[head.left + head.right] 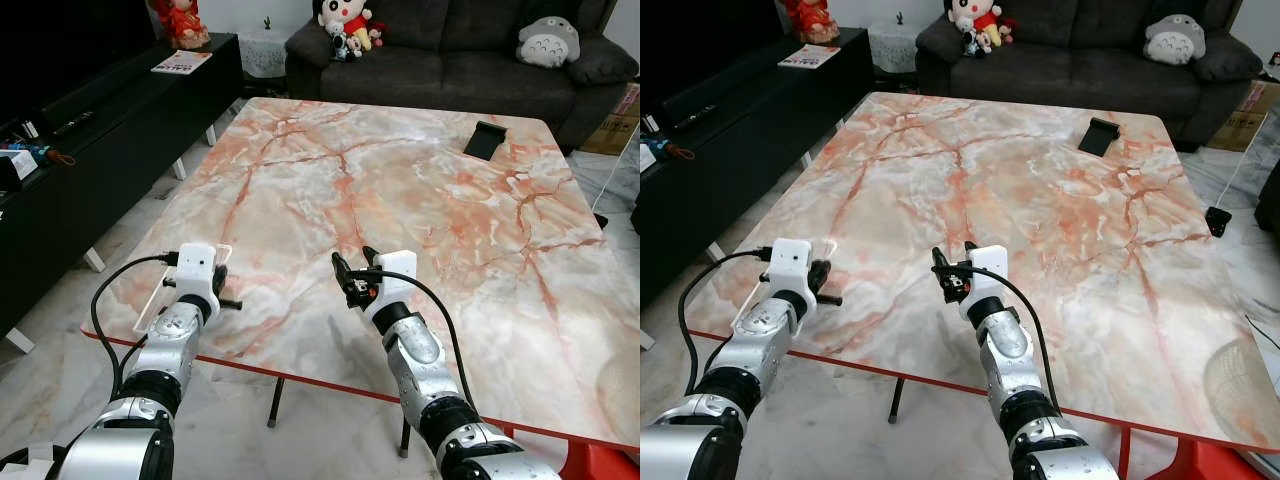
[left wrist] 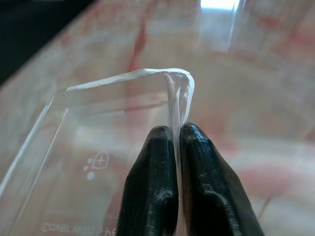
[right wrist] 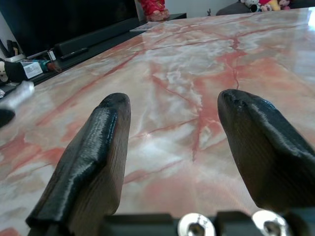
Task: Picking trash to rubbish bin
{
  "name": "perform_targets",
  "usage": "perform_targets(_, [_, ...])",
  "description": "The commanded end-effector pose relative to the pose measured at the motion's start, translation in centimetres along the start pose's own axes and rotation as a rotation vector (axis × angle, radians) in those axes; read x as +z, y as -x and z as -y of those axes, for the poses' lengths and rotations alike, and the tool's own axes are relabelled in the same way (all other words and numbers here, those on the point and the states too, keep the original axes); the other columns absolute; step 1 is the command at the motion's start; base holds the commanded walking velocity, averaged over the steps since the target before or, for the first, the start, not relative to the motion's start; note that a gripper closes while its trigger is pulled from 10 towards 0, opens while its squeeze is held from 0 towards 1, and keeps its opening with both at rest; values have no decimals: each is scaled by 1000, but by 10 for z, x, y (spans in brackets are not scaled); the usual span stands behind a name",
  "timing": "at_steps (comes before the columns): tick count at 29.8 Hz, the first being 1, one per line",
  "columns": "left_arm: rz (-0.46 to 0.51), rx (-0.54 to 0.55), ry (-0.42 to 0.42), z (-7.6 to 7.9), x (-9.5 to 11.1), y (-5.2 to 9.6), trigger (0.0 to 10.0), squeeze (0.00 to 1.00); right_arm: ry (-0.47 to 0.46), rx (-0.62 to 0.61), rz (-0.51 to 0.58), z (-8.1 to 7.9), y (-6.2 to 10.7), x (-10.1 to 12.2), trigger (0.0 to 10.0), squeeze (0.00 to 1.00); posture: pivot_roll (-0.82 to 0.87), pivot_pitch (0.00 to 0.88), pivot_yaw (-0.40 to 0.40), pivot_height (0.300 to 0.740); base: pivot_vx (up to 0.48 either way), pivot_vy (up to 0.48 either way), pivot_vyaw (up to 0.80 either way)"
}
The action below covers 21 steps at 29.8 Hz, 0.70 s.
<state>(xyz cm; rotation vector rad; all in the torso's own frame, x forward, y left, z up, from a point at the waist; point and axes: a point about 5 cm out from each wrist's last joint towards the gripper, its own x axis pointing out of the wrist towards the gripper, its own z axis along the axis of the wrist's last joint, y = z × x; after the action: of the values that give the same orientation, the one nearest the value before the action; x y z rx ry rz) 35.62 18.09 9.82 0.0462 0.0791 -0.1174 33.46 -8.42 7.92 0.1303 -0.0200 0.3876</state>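
Note:
A clear plastic tray (image 2: 74, 147) lies at the near left corner of the marble table (image 1: 400, 190). My left gripper (image 2: 177, 135) is shut on the tray's thin bent rim, with its two black fingers (image 2: 152, 182) pinching the rim. From the head, the tray (image 1: 150, 305) shows as a faint clear outline beside the left gripper (image 1: 225, 290). My right gripper (image 1: 352, 268) hovers low over the table near its front edge, a few hand widths right of the left one. It is open, and between the right gripper's fingers (image 3: 93, 157) there is only bare marble.
A small black object (image 1: 485, 139) lies at the table's far right. A dark sofa (image 1: 470, 60) with plush toys stands behind the table. A long black TV cabinet (image 1: 90, 130) runs along the left. The floor is pale tile.

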Motion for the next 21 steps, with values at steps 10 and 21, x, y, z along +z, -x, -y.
perform_targets(10, [160, 25, -17, 8, 15, 2, 10000, 0, -8, -10, 19, -1, -2, 3, 10000, 0, 36, 15, 9, 740, 0, 0, 0])
perform_targets(21, [187, -2, -19, 18, 16, 3, 10000, 0, -14, -20, 33, -1, -3, 5, 10000, 0, 34, 14, 15, 740, -22, 0, 0])
